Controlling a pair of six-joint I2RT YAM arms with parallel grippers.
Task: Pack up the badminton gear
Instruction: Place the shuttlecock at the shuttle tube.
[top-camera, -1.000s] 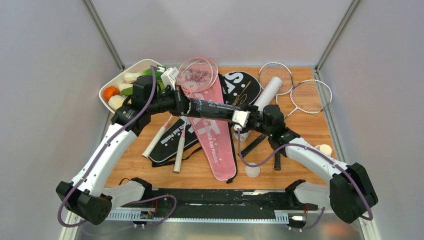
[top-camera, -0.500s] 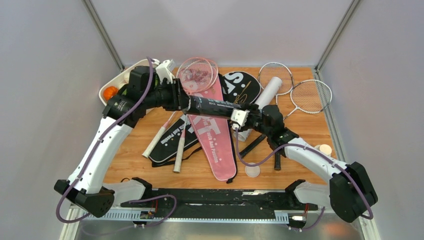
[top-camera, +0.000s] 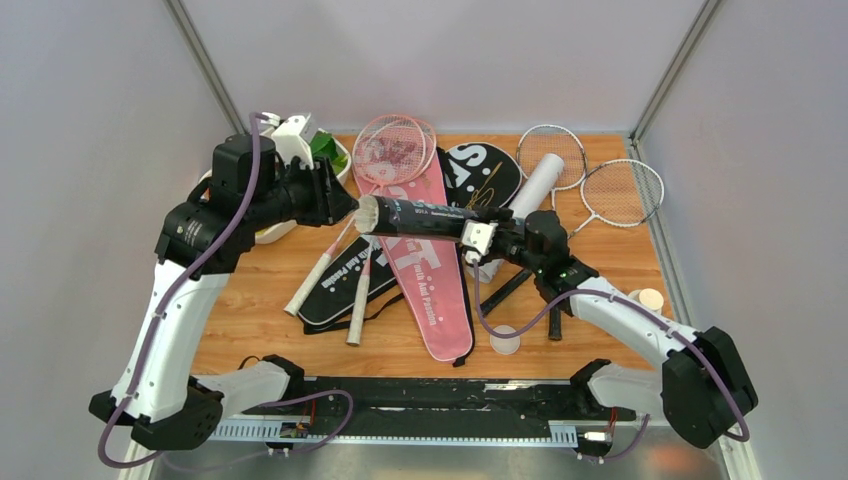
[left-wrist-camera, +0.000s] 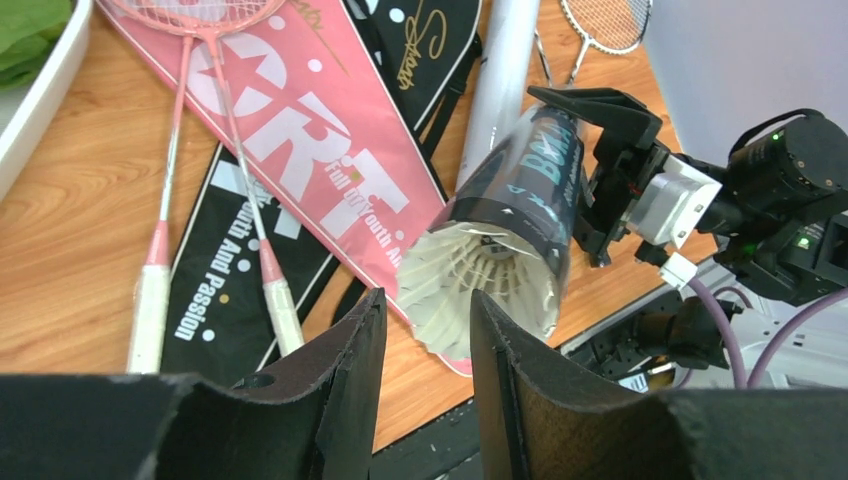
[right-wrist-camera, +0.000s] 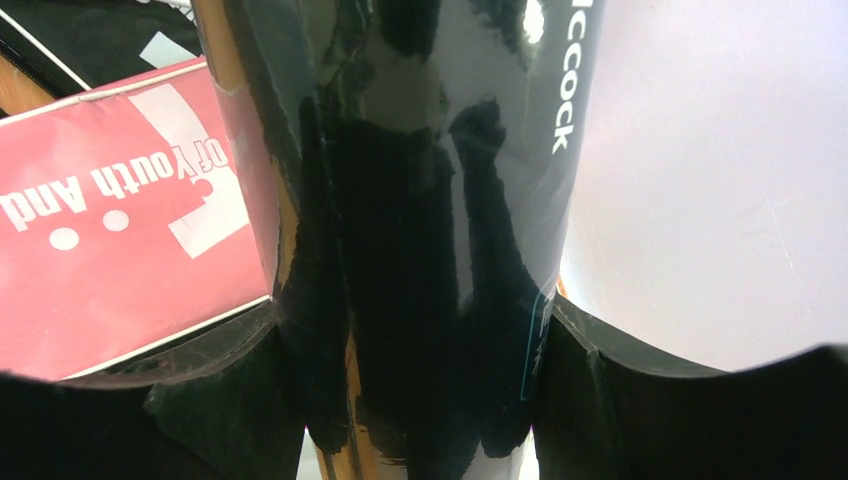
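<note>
Top view of a wooden surface (top-camera: 620, 260) strewn with badminton gear. The right claw (top-camera: 478, 238) is clamped around one end of a black tube (top-camera: 415, 215), holding it level in the air above a pink cover (top-camera: 432, 290). The tube's open mouth points toward the left claw (top-camera: 333, 195), which hangs just beside it with its jaws apart and nothing between them. In the left wrist view, a white feather shuttlecock (left-wrist-camera: 465, 285) sits in the tube's mouth with its feathers facing outward. A white tube (top-camera: 540, 180) lies on the surface further back.

The black tube looks light, thin-walled and glossy, so it may slip in a loose hold or dent under a hard squeeze. A firm but moderate hold around its body probably suits it best. The shuttlecock is likely very light, with fragile feathers that would bend if pinched. A gentle push on the edge of the feathers seems safer than a grip; its cork is hidden inside. Held by one end only, the long tube may tilt or twist when pushed.
</note>
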